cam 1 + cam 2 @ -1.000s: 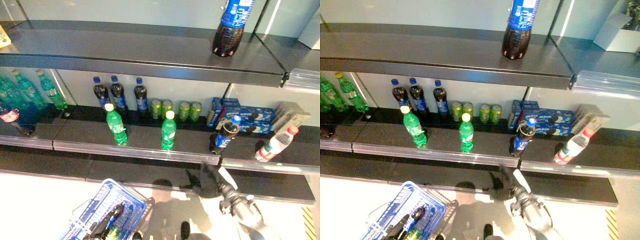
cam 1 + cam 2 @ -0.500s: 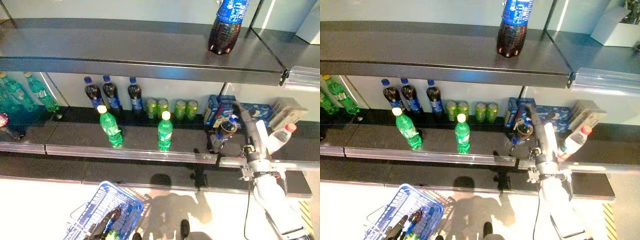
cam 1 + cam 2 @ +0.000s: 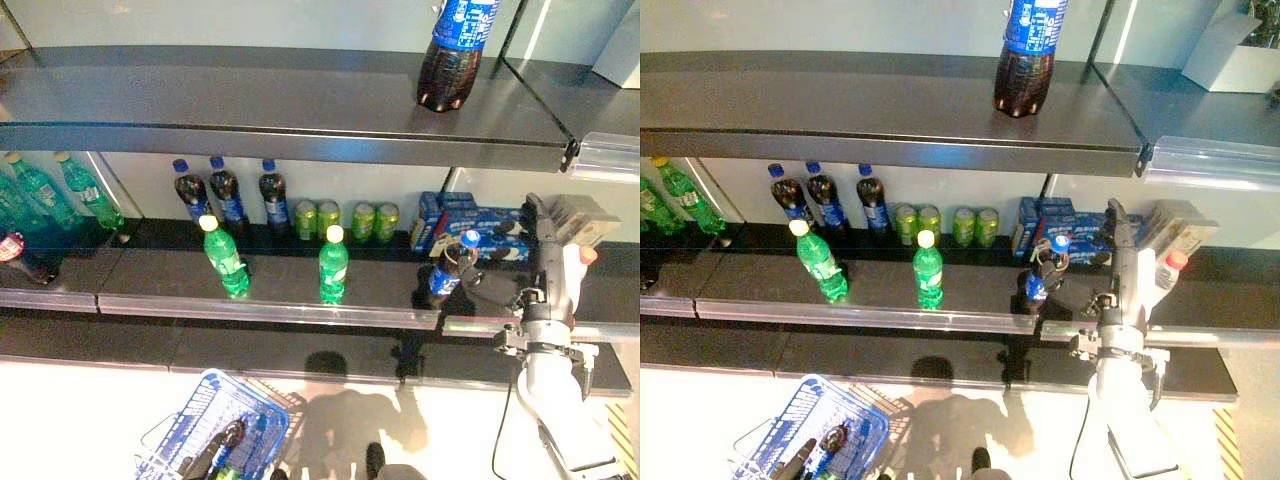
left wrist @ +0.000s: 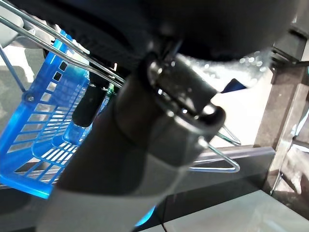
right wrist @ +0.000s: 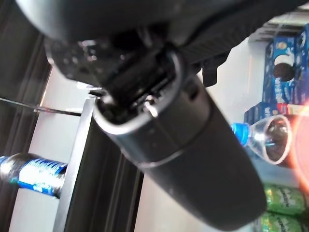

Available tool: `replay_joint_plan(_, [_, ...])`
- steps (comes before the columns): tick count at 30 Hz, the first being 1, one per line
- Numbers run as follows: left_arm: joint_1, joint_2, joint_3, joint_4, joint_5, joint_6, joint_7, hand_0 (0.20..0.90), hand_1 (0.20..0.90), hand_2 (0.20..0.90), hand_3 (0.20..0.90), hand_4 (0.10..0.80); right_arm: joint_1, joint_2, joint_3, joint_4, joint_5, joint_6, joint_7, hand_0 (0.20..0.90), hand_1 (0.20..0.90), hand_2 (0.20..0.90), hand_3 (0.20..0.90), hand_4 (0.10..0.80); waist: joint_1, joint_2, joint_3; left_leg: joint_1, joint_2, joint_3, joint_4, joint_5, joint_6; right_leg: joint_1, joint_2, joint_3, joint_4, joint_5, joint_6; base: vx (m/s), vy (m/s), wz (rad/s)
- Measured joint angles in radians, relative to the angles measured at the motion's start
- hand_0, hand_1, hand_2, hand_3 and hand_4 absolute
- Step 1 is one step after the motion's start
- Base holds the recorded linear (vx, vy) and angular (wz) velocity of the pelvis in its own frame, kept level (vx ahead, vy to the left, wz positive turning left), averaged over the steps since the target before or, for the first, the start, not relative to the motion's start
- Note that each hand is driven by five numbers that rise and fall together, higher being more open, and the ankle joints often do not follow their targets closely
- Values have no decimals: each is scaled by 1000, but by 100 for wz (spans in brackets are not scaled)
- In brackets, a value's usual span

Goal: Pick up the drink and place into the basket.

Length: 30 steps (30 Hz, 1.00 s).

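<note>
Dark store shelves (image 3: 250, 100) stand against a pale wall (image 3: 200, 20).

Right hand (image 3: 540, 225) risen from below shelf to beside cola bottle (image 3: 446, 270), now apart from it.

Green bottles (image 3: 333, 263), green cans (image 3: 345, 219), blue boxes (image 3: 470, 222) on shelf (image 3: 250, 275).

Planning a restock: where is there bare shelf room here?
The top shelf is bare left of the large cola bottle. On the middle shelf, the front strip between the two green bottles is free. The back row of cola bottles and cans is crowded.
</note>
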Motion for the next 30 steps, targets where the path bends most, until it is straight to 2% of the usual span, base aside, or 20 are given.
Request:
replay_joint_plan(7, [-1,-9,-32,-2,0,12,0,300,300,300,200,100,-1,3,27,54,25,37,-36,900,900,900,900,800,-1,38,44,-5,-8,-3,73,-38,8,-10,-18,2,82,-44,6,28,8,0])
replay_joint_plan(14, [-55,-6,-94,-25,-2,9,0,300,300,300,200,100,-32,24,72,86,64,44,-97,900,900,900,900,800,12,69,126,-100,-25,-12,167,-57,21,-122,-44,15,196,-71,6,-98,-2,1])
replay_joint_plan(17, [-137,16,-155,-30,-11,2,-1,300,300,300,200,100,-169,25,90,150,65,44,-155,900,900,900,900,800,23,76,200,-196,-32,-11,238,-63,26,-217,-59,29,262,-75,1,-185,-33,-2])
replay_joint_plan(19, [-182,19,-167,-35,-14,-2,-3,300,300,300,200,100,-263,29,100,190,77,45,-196,900,900,900,900,800,32,87,259,-235,-33,-10,273,-64,28,-259,-65,28,290,-72,1,-238,-28,-1])
replay_joint_plan(24, [-243,21,-186,-49,-61,-25,-18,300,300,300,200,100,-416,30,103,228,98,45,-271,900,900,900,900,800,37,106,337,-339,-31,-10,337,-73,34,-356,-73,27,342,-65,-6,-109,-10,-5])
replay_joint_plan(30, [-279,18,-196,-52,-77,-30,-41,300,300,300,200,100,-485,31,103,311,114,46,-319,900,900,900,900,800,51,128,361,-400,-26,-13,365,-71,28,-410,-66,28,354,-58,-18,-70,-28,0])
